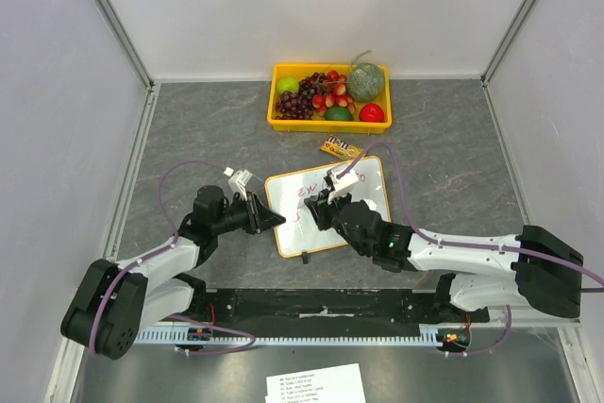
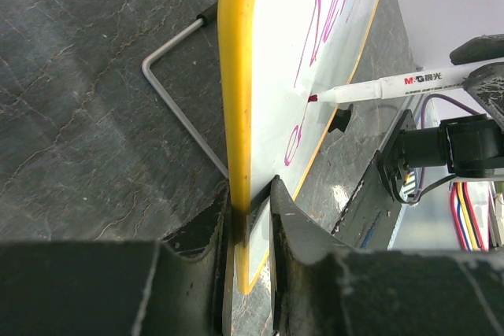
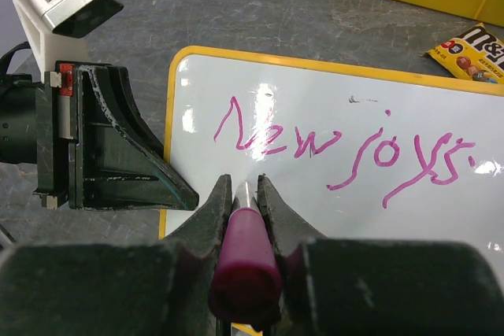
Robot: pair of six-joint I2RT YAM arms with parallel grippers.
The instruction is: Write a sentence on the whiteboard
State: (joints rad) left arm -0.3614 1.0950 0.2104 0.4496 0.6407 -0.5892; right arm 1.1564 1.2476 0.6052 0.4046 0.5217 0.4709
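Pink sentence [image 3: 339, 151]: "New joys." runs across your whiteboard [image 3: 315, 108].
Whiteboard: between your two grippers.
Left gripper [image 2: 250, 206]: nearly closed, pinching whiteboard's edge.
Right gripper [image 3: 242, 186]: clamped tight on marker [image 2: 378, 88], tip touching whiteboard.

- The left arm [image 1: 179, 257] reaches toward 2 o'clock, and the left gripper [image 1: 272, 219] pinches the edge of the whiteboard [image 1: 370, 184].
- The right arm [image 1: 453, 254] reaches toward 10 o'clock, and the right gripper [image 1: 328, 203] is closed tight on a marker [image 3: 246, 253].
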